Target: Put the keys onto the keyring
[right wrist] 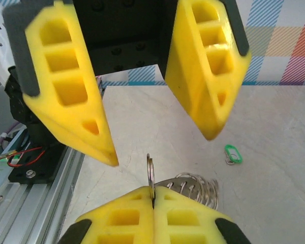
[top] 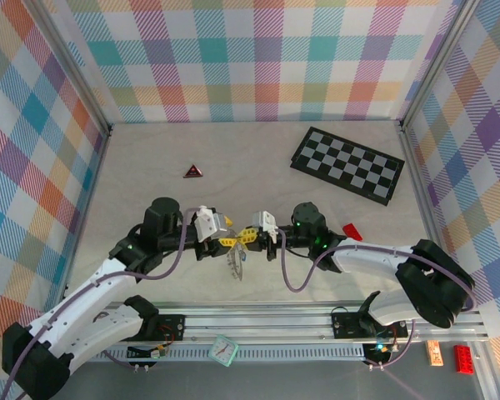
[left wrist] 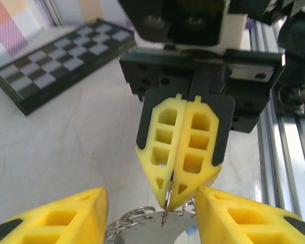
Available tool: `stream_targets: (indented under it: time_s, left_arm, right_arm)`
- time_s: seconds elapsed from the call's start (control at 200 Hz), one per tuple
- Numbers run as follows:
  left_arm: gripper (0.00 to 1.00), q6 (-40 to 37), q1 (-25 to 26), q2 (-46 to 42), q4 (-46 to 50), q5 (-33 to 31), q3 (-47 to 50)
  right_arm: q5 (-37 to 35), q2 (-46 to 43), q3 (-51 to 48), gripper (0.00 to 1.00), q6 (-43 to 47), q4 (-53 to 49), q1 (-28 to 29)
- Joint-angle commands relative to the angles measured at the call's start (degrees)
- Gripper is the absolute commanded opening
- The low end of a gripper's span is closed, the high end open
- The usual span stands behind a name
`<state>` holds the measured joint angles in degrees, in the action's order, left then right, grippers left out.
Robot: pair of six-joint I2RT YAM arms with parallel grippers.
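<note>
Threading step: right end effector (right wrist: 153,192) clamps the keyring (right wrist: 150,169) at lower centre, left end effector (left wrist: 150,203) open; next likely needs gripping the keyring's bare arc.

Overhead; opposed wrist close-ups sharing keyring (right wrist: 150,172)

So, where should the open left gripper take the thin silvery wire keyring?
Probably the bare arc of the wire keyring standing out of the shut right gripper, approached head-on from opposite. It sits edge-on inside the open left gripper, whose fingers would close on its flat sides, clear of the small silvery keys.
</note>
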<state>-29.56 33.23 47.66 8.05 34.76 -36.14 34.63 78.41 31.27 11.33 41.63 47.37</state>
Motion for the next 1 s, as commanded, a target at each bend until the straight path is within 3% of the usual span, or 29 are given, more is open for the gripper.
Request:
stream_targets:
  time_s: [0.0, 0.26, 0.57, 0.995]
  left_arm:
    - [0.46, 7.9, -0.3, -3.1, -13.6, 2.5, 3.8]
    - [0.34, 11.1, 0.3, -7.9, -18.4, 0.4, 10.9]
    - [0.34, 13.7, 2.0, -7.0, -25.1, -0.2, 16.9]
    - [0.12, 13.6, 3.2, -2.5, -30.3, 1.6, 17.1]
  right_arm:
    - [4.5, 0.3, -0.4, 0.00, -1.3, 4.6, -0.5]
    - [6.1, -0.2, -1.1, 0.00, -1.8, 4.1, -1.3]
    - [6.1, -0.2, -1.6, 0.00, -3.2, 5.2, -1.7]
    - [8.7, 0.9, 0.1, 0.00, -3.6, 4.6, -1.6]
